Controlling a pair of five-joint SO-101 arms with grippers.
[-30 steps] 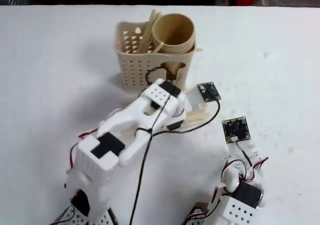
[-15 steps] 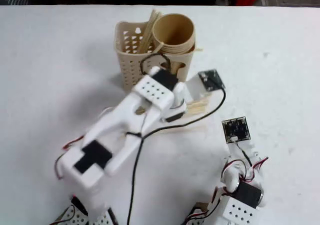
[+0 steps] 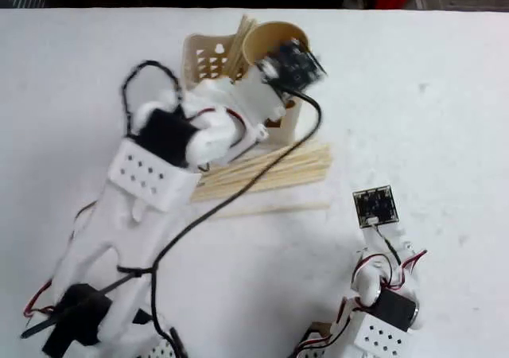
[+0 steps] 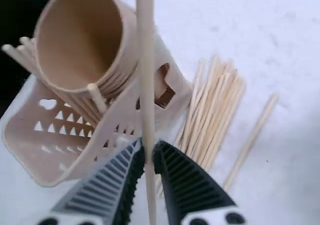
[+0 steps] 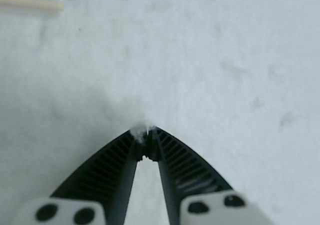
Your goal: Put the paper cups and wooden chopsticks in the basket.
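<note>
The beige basket stands at the back of the table with stacked paper cups and several wooden chopsticks leaning in it. My left gripper is shut on one wooden chopstick, held just in front of the basket's near wall. A pile of chopsticks lies on the table in front of the basket, with a single stick beside it. My right gripper is shut on nothing, its tips low over bare table.
The left arm stretches from the near left corner up to the basket, its black cable looping over the pile. The right arm rests at the near right. A chopstick end lies ahead of the right gripper.
The left arm has risen from the chopstick pile and swung back toward the basket with a chopstick in its gripper, uncovering the pile. The right arm has not moved.
</note>
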